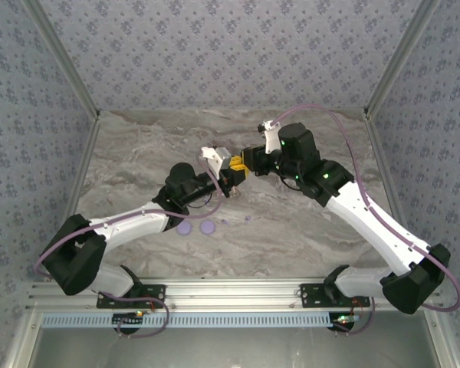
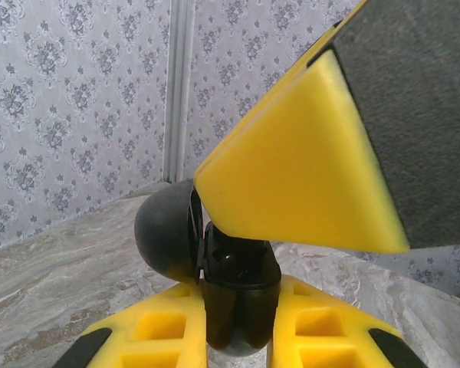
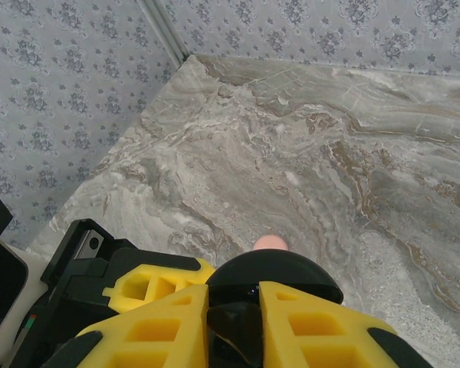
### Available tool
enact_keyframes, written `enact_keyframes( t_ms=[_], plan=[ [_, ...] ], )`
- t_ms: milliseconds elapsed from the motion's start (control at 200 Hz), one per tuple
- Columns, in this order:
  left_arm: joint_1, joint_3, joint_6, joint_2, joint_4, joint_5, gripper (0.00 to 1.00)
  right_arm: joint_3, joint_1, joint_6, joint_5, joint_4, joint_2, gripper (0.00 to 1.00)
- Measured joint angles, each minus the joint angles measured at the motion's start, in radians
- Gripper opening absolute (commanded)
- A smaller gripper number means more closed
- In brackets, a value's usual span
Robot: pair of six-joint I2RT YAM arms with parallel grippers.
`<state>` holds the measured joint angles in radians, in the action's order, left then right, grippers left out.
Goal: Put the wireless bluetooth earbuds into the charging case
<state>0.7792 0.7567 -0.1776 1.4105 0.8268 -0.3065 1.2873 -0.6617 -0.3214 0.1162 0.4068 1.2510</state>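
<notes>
The black charging case [image 2: 238, 268] stands upright between the yellow fingers of my left gripper [image 2: 238, 307], which is shut on it. Its domed lid [image 2: 165, 230] hangs open to the left. One finger [image 2: 307, 153] of the right gripper looms just above the case mouth. In the right wrist view my right gripper [image 3: 234, 307] is opening around a small black piece, apparently a black earbud, right behind the lid [image 3: 274, 272]. A pale pink earbud tip [image 3: 270, 243] peeks over that lid. From above, the left gripper [image 1: 230, 178] and right gripper [image 1: 248, 165] meet mid-table.
Two round lavender discs [image 1: 185, 228] [image 1: 207, 227] lie on the marble table [image 1: 307, 230] in front of the left arm. Tiny lavender pieces [image 1: 249, 219] lie just right of them. Patterned walls enclose the table on three sides.
</notes>
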Motion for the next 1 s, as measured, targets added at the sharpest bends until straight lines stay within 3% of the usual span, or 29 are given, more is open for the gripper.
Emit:
enact_keyframes(
  t_ms=[480, 615, 819, 949, 999],
  plan=[
    [0.0, 0.0, 0.0, 0.0, 0.0, 0.0, 0.0, 0.0, 0.0, 0.005, 0.0, 0.0, 0.0, 0.29],
    [0.0, 0.0, 0.0, 0.0, 0.001, -0.001, 0.0, 0.015, 0.0, 0.008, -0.001, 0.018, 0.0, 0.34],
    [0.0, 0.0, 0.0, 0.0, 0.008, -0.001, 0.0, 0.072, 0.048, 0.029, 0.039, 0.061, -0.018, 0.64],
    [0.0, 0.0, 0.004, -0.005, 0.007, -0.01, 0.0, 0.072, 0.165, 0.048, 0.174, 0.084, -0.078, 0.99],
    [0.0, 0.0, 0.005, -0.01, 0.007, -0.02, 0.0, 0.067, 0.219, 0.058, 0.246, 0.084, -0.101, 1.0]
  ],
)
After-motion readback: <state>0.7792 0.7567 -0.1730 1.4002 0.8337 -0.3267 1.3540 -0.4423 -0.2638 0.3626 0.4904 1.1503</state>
